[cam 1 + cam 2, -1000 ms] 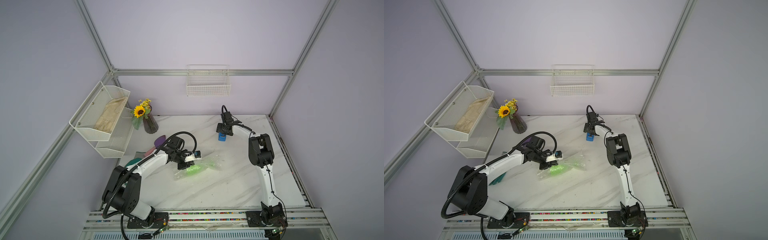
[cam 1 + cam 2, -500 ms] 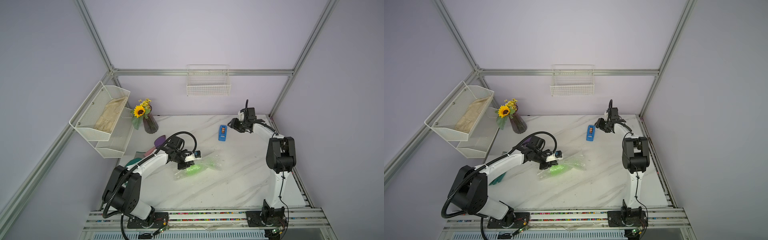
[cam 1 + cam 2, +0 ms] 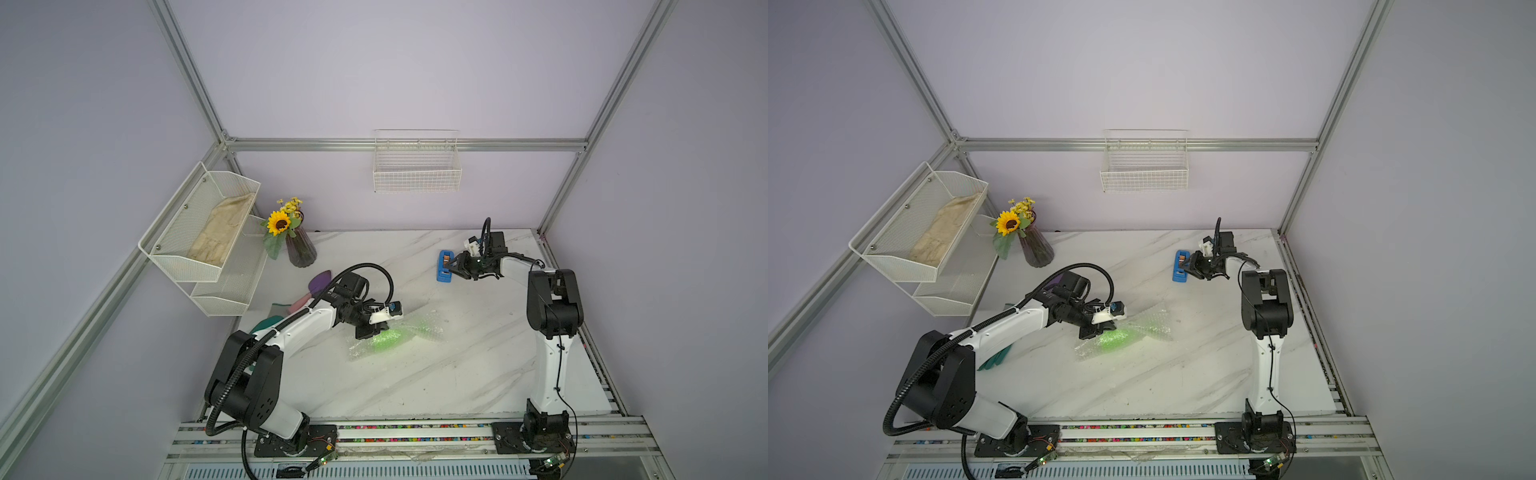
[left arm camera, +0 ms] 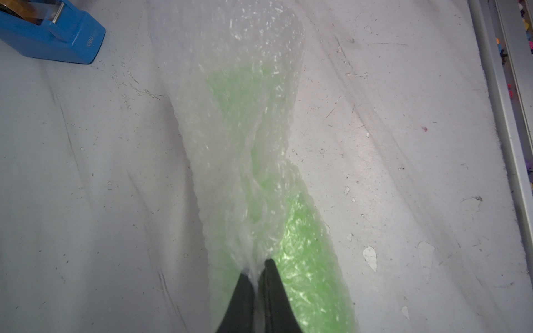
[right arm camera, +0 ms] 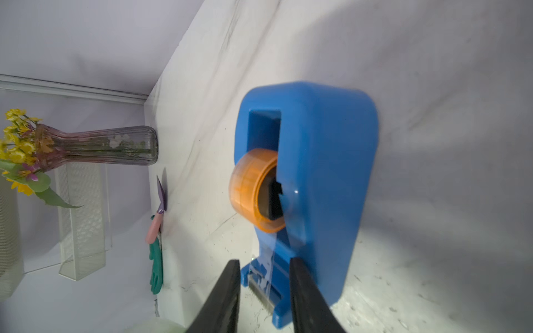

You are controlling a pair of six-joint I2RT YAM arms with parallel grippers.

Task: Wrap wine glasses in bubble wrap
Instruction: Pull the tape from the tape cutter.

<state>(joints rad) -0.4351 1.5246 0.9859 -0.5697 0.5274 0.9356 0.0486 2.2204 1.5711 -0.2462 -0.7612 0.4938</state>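
Left pincer (image 4: 256, 269) pinching crinkly bubble wrap (image 4: 236, 138), lime goblet (image 4: 305, 259) inside

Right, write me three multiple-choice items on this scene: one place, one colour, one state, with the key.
1. Where is the tape dispenser?
A. beside the vase
B. in the wall basket
C. just before the right pincer

2. What colour is the goblet?
A. lime green
B. red
C. black

3. What is the left pincer doing?
A. hanging open
B. pinching the bubble wrap
C. holding scissors

Key:
1 C, its cutter end shows between the parted jaws in the right wrist view.
2 A, green shows through the wrap.
3 B, its tips are shut on a fold of wrap.
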